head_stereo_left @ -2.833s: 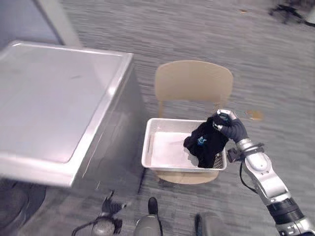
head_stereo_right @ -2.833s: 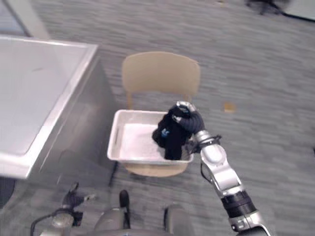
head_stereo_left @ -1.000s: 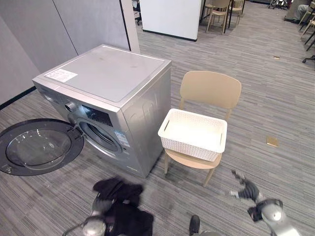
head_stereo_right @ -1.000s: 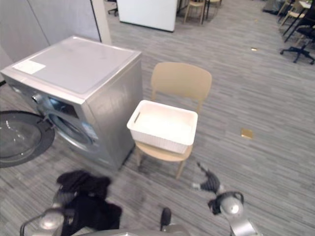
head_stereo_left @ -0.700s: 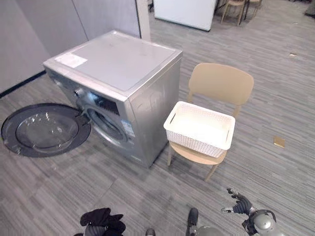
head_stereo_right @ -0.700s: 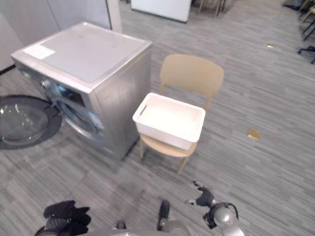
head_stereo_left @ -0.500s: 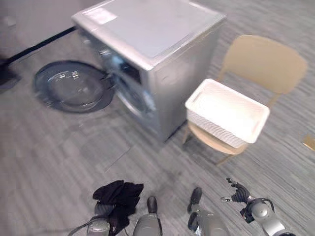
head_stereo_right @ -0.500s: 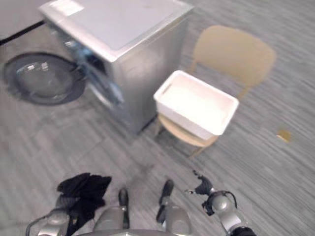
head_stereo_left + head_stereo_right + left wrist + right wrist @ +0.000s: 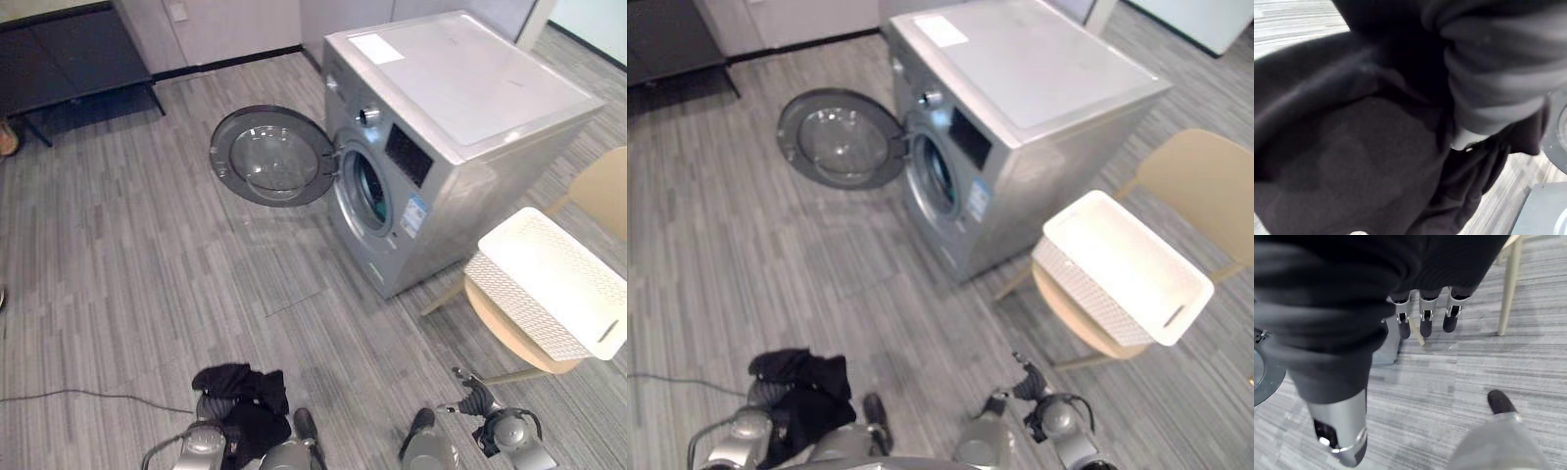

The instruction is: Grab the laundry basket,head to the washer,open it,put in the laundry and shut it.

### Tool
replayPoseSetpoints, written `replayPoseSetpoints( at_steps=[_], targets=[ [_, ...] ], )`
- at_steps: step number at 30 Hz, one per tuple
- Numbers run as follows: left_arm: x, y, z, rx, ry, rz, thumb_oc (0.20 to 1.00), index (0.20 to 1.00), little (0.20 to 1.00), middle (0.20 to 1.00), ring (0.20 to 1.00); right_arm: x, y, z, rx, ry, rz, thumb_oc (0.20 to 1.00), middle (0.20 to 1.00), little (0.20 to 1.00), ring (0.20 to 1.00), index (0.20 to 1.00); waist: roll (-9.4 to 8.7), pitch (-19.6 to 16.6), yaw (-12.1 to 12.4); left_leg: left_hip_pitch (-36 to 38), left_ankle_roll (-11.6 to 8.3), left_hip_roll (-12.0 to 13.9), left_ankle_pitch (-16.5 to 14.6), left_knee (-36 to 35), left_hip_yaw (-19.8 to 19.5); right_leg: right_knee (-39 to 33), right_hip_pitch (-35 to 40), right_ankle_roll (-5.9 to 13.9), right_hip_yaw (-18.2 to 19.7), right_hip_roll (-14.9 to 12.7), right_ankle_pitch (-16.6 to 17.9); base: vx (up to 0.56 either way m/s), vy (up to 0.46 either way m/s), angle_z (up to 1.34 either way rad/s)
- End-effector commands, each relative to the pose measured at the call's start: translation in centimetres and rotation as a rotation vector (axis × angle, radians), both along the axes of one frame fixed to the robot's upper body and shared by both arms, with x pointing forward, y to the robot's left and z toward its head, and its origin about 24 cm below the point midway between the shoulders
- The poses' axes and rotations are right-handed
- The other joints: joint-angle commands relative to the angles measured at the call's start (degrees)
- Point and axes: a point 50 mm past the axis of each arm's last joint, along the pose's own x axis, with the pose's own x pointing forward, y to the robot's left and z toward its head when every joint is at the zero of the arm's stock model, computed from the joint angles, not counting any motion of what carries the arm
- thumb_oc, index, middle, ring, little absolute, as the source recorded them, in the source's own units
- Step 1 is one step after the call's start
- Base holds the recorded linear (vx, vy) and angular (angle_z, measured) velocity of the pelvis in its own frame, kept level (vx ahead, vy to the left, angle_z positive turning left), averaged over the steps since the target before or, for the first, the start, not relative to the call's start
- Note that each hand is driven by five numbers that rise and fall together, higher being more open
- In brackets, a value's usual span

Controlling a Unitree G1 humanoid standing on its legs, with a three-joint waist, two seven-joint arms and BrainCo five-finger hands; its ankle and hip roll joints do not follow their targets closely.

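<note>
Laundry (image 9: 238, 392), a dark bundle, hangs bunched in the left hand (image 9: 211, 409), though its fingers are buried, so the grip can't be read. The right hand (image 9: 1422, 316) hangs straight-fingered and empty. Ahead, the washer (image 9: 431, 137) stands with its door (image 9: 274, 157) swung open: carry the bundle low, straight into the drum opening (image 9: 369, 191).

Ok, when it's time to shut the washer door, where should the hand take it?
Probably the door rim farthest from its hinge, coming from behind it. It stands swung wide open beside the washer, so that free edge should give the most leverage.
</note>
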Motion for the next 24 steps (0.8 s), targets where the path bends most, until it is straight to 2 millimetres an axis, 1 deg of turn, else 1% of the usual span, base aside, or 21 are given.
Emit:
replayPoseSetpoints(
  at_steps=[1, 2, 4, 5, 6, 8, 9, 10, 11, 12, 13, 14, 15, 16, 17, 18, 19, 20, 21, 22, 24],
  targets=[
    [2.4, 0.4, 2.2, 0.043, -0.123, -0.070, 0.200, 0.200, 0.200, 0.200, 0.200, 2.8, 0.0, 2.3, -0.009, -0.129, 0.043, 1.000, 1.000, 1.000, 1.000, 1.000, 1.29, 2.66, -1.01, 0.70, -2.29, 0.31, -5.15, -0.20, -6.49, 0.88, 3.67, -0.60, 7.29, 15.91, -12.64, 0.27, 0.154, 0.40],
    [2.4, 0.2, 2.0, 0.038, -0.117, -0.067, 0.200, 0.200, 0.200, 0.200, 0.200, 2.7, -0.1, 2.1, -0.017, -0.119, 0.041, 1.000, 1.000, 1.000, 1.000, 1.000, 1.38, 3.14, -1.25, 1.73, -2.14, -0.33, -5.74, -0.39, -7.11, 0.34, 2.62, -0.97, 7.63, 17.54, -13.66, 0.25, 0.119, 0.56],
    [2.5, 0.2, 1.9, 0.049, -0.107, -0.077, 0.200, 0.200, 0.200, 0.200, 0.200, 3.0, 0.2, 2.1, -0.011, -0.119, 0.043, 1.000, 1.000, 1.000, 1.000, 1.000, 1.43, 3.74, -1.93, 3.23, -2.10, -0.95, -7.10, -0.48, -7.95, -3.00, -0.69, -1.51, 6.48, 18.98, -12.82, 0.24, 0.051, 0.74],
    [2.5, 0.1, 1.8, 0.053, -0.097, -0.081, 0.200, 0.200, 0.200, 0.200, 0.200, 3.1, 0.2, 2.1, -0.012, -0.118, 0.047, 1.000, 1.000, 1.000, 1.000, 1.000, 1.26, 3.97, -2.60, 4.24, -2.03, -1.39, -7.94, -0.50, -8.47, -4.79, -2.74, -1.06, 6.59, 20.04, -11.49, 0.19, 0.000, 0.25],
    [2.6, -0.1, 1.7, 0.052, -0.090, -0.084, 0.200, 0.200, 0.200, 0.200, 0.200, 3.2, 0.2, 2.0, -0.015, -0.114, 0.046, 1.000, 1.000, 1.000, 1.000, 1.000, 0.53, 4.10, -3.28, 4.62, -1.69, -2.40, -7.84, -0.29, -8.55, -8.26, -4.59, -0.95, 6.15, 20.66, -8.51, 0.25, -0.016, -0.12],
    [2.7, -0.5, 1.3, 0.042, -0.078, -0.083, 0.200, 0.200, 0.200, 0.200, 0.200, 2.9, -0.2, 1.8, -0.021, -0.095, 0.035, 1.000, 1.000, 1.000, 1.000, 1.000, -0.07, 3.91, -4.72, 7.16, -1.70, -4.19, -9.89, -0.24, -10.02, -14.26, -6.05, 0.32, 4.32, 21.91, -6.06, 0.38, -0.021, -0.03],
    [2.6, -0.7, 1.2, 0.038, -0.073, -0.085, 0.200, 0.200, 0.200, 0.200, 0.200, 2.6, -0.3, 1.6, -0.022, -0.083, 0.031, 1.000, 1.000, 1.000, 1.000, 1.000, 0.06, 3.59, -4.79, 8.58, -1.80, -4.72, -11.28, -0.39, -10.70, -15.42, -6.51, 0.95, 2.48, 22.25, -6.26, 0.42, -0.001, 0.50],
    [2.4, -0.9, 1.0, 0.035, -0.062, -0.090, 0.200, 0.200, 0.200, 0.200, 0.200, 2.4, -0.3, 1.4, -0.022, -0.073, 0.028, 1.000, 1.000, 1.000, 1.000, 1.000, 0.47, 3.47, -4.97, 9.50, -1.77, -4.69, -11.99, -0.36, -11.03, -15.68, -6.52, 0.96, 0.34, 22.31, -6.53, 0.40, -0.032, 0.63],
    [2.2, -1.3, 0.8, 0.025, -0.062, -0.101, 0.200, 0.200, 0.200, 0.200, 0.200, 1.8, -0.5, 1.1, -0.019, -0.058, 0.021, 1.000, 1.000, 1.000, 1.000, 1.000, 0.81, 2.89, -5.39, 10.20, -1.79, -4.86, -12.88, 0.39, -11.61, -16.63, -4.85, 0.38, -1.27, 22.52, -7.75, 0.36, -0.082, 0.55],
    [1.9, -1.7, 0.5, 0.024, -0.047, -0.118, 0.200, 0.200, 0.200, 0.200, 0.200, 1.2, -0.8, 0.7, -0.021, -0.039, 0.005, 1.000, 1.000, 1.000, 1.000, 1.000, 0.84, 1.83, -5.90, 11.18, -2.12, -5.33, -13.95, 0.92, -11.57, -17.92, -2.96, -0.50, -1.23, 22.72, -8.25, 0.55, -0.176, 0.28],
    [1.3, -2.4, 0.1, 0.007, -0.031, -0.141, 0.200, 0.200, 0.200, 0.200, 0.200, 0.2, -1.4, 0.3, -0.027, -0.007, -0.016, 1.000, 1.000, 1.000, 1.000, 1.000, 1.64, 0.41, -7.01, 11.36, -4.64, -4.32, -13.54, 5.96, -11.62, -18.38, 0.10, -2.14, -0.05, 23.77, -9.04, 0.41, -0.144, 0.26],
    [1.3, -2.4, 0.1, 0.006, -0.030, -0.141, 0.200, 0.200, 0.200, 0.200, 0.200, 0.1, -1.4, 0.3, -0.028, -0.007, -0.016, 1.000, 1.000, 1.000, 1.000, 1.000, 1.72, 0.39, -7.06, 11.27, -4.73, -4.21, -13.68, 6.22, -11.67, -18.51, 0.20, -2.18, -0.14, 23.85, -9.02, 0.37, -0.138, 0.41],
    [1.1, -2.6, -0.1, 0.000, -0.022, -0.138, 0.200, 0.200, 0.200, 0.200, 0.200, -0.1, -1.8, 0.1, -0.039, 0.004, -0.029, 1.000, 1.000, 1.000, 1.000, 1.000, 1.84, 0.18, -7.29, 10.63, -6.47, -3.21, -12.54, 9.46, -10.32, -19.22, 1.94, -2.53, -0.89, 23.65, -8.76, 0.19, -0.084, 0.71],
    [1.0, -2.7, -0.2, -0.001, -0.017, -0.145, 0.200, 0.200, 0.200, 0.200, 0.200, -0.1, -2.0, 0.1, -0.046, 0.007, -0.038, 1.000, 1.000, 1.000, 1.000, 1.000, 1.89, 0.05, -7.66, 9.80, -8.22, -1.81, -10.27, 13.58, -9.13, -19.59, 3.43, -3.02, -0.59, 23.95, -8.96, 0.30, -0.163, 0.78],
    [1.2, -2.9, -0.1, 0.001, -0.026, -0.162, 0.200, 0.200, 0.200, 0.200, 0.200, -0.1, -2.5, 0.2, -0.057, 0.004, -0.055, 1.000, 1.000, 1.000, 1.000, 1.000, 0.83, -0.12, -7.71, 5.90, -9.95, -0.57, -4.70, 23.58, -8.46, -20.67, 5.53, -5.18, 1.01, 24.32, -9.09, 0.29, -0.143, 0.45],
    [1.4, -3.0, 0.0, 0.003, -0.029, -0.171, 0.200, 0.200, 0.200, 0.200, 0.200, -0.3, -2.8, 0.1, -0.062, 0.010, -0.063, 1.000, 1.000, 1.000, 1.000, 1.000, 0.33, -0.11, -7.59, 4.07, -9.89, 0.27, -4.10, 25.96, -8.21, -20.97, 6.79, -5.71, 2.00, 24.43, -10.05, 0.33, -0.089, -0.29],
    [1.8, -3.2, 0.2, 0.004, -0.037, -0.186, 0.200, 0.200, 0.200, 0.200, 0.200, -0.3, -3.1, 0.1, -0.073, 0.013, -0.073, 1.000, 1.000, 1.000, 1.000, 1.000, -0.62, -0.03, -7.54, 0.65, -8.30, 2.41, -6.39, 26.54, -6.78, -20.94, 8.44, -5.88, 3.97, 24.14, -11.38, 0.22, -0.004, -0.83],
    [1.8, -3.2, 0.2, 0.004, -0.037, -0.186, 0.200, 0.200, 0.200, 0.200, 0.200, -0.3, -3.1, 0.2, -0.073, 0.012, -0.073, 1.000, 1.000, 1.000, 1.000, 1.000, -0.56, 0.01, -7.42, 0.65, -8.30, 2.51, -6.52, 26.68, -6.68, -20.87, 8.41, -5.89, 4.07, 24.22, -11.41, 0.37, 0.142, -1.37],
    [2.3, -3.2, 0.6, 0.010, -0.059, -0.208, 0.200, 0.200, 0.200, 0.200, 0.200, -0.2, -3.6, 0.3, -0.089, 0.005, -0.084, 1.000, 1.000, 1.000, 1.000, 1.000, -1.74, -0.13, -7.16, -2.12, -6.33, 4.23, -9.09, 20.62, -7.67, -20.45, 9.89, -4.97, 8.35, 23.65, -12.56, 0.23, 0.130, -1.06],
    [2.2, -3.2, 0.6, 0.010, -0.058, -0.208, 0.200, 0.200, 0.200, 0.200, 0.200, -0.2, -3.6, 0.3, -0.089, 0.006, -0.084, 1.000, 1.000, 1.000, 1.000, 1.000, -1.77, -0.09, -7.06, -2.00, -6.32, 4.23, -9.11, 20.57, -7.57, -20.40, 9.91, -4.95, 8.44, 23.65, -12.59, 0.31, 0.172, -0.80],
    [2.2, -3.0, 0.8, 0.014, -0.066, -0.214, 0.200, 0.200, 0.200, 0.200, 0.200, -0.6, -3.9, 0.2, -0.091, 0.014, -0.094, 1.000, 1.000, 1.000, 1.000, 1.000, -2.21, 0.07, -6.49, -3.84, -6.65, 4.72, -6.78, 15.77, -11.57, -19.81, 10.72, -4.98, 11.79, 24.19, -13.31, 0.15, 0.090, -0.81]
  ],
)
